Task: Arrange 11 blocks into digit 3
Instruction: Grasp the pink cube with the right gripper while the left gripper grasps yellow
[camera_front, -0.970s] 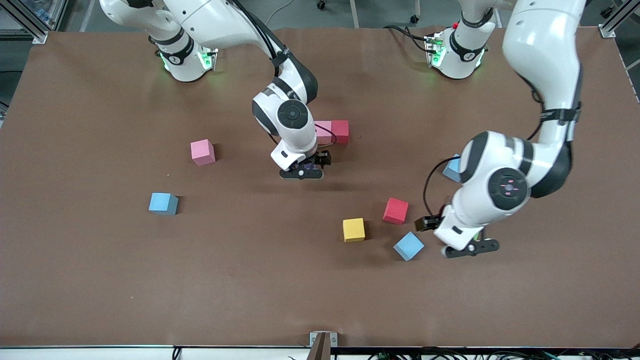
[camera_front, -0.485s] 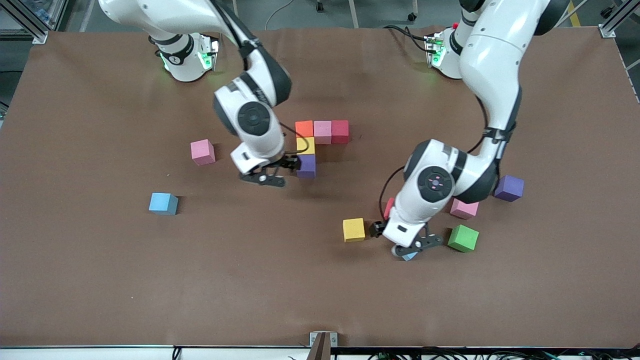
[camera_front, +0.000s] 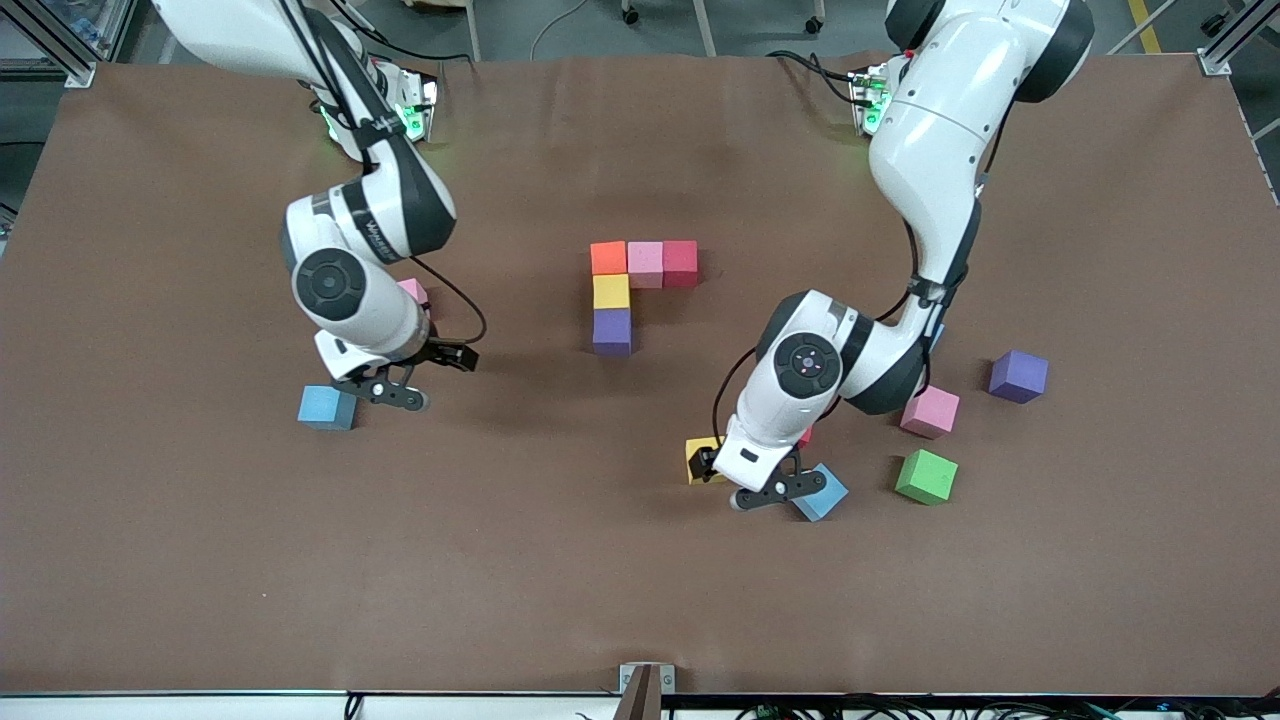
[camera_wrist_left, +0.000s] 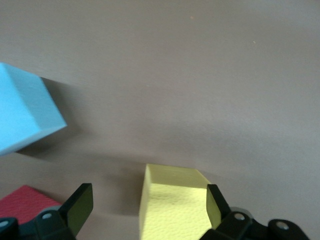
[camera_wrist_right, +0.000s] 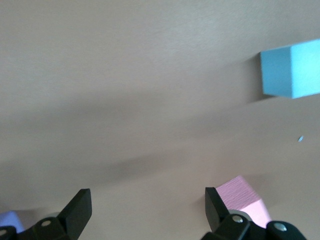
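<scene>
On the brown table (camera_front: 180, 560), five matte cubes (camera_front: 628, 285) already form the digit's top bar and upper column. The left gripper (camera_wrist_left: 145, 210) hangs spread wide over the loose yellow foam cube (camera_front: 694, 452), which should sit centred between the fingers before descent. The right gripper (camera_wrist_right: 145, 210), equally unclenched and empty, hovers between a pink cube (camera_wrist_right: 245, 197) and a light blue cube (camera_front: 324, 406).

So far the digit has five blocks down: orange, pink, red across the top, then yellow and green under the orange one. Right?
Not quite: the block under the yellow one is purple, not green, as the front view shows. The orange, pink and red row is as you say.
</scene>
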